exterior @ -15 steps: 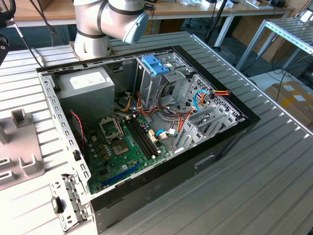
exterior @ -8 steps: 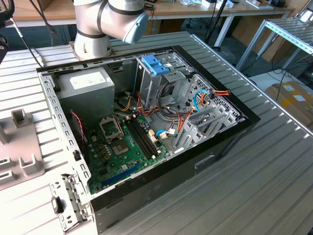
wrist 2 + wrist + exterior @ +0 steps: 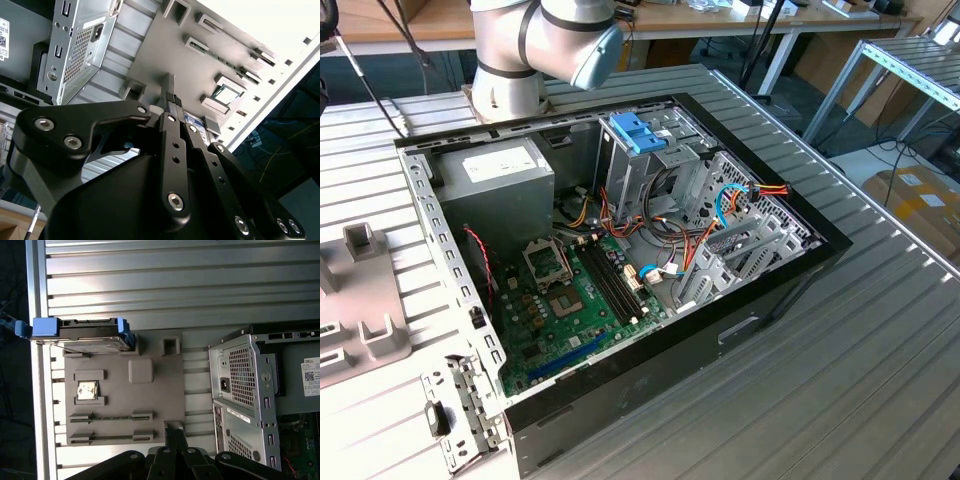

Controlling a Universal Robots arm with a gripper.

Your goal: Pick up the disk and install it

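The disk, a dark drive in a light-blue carrier with a blue end tab, stands on its edge in a slot at one corner of a grey fixture plate. In both wrist views my gripper hovers high above that plate. Its black fingers are pressed together, shut, with nothing between them.
The open computer case lies on the slatted metal table, with its motherboard, power supply and drive cage exposed. A blue plastic part sits on top of the cage. The fixture plate is at the exterior view's left. A processor chip rests on the plate.
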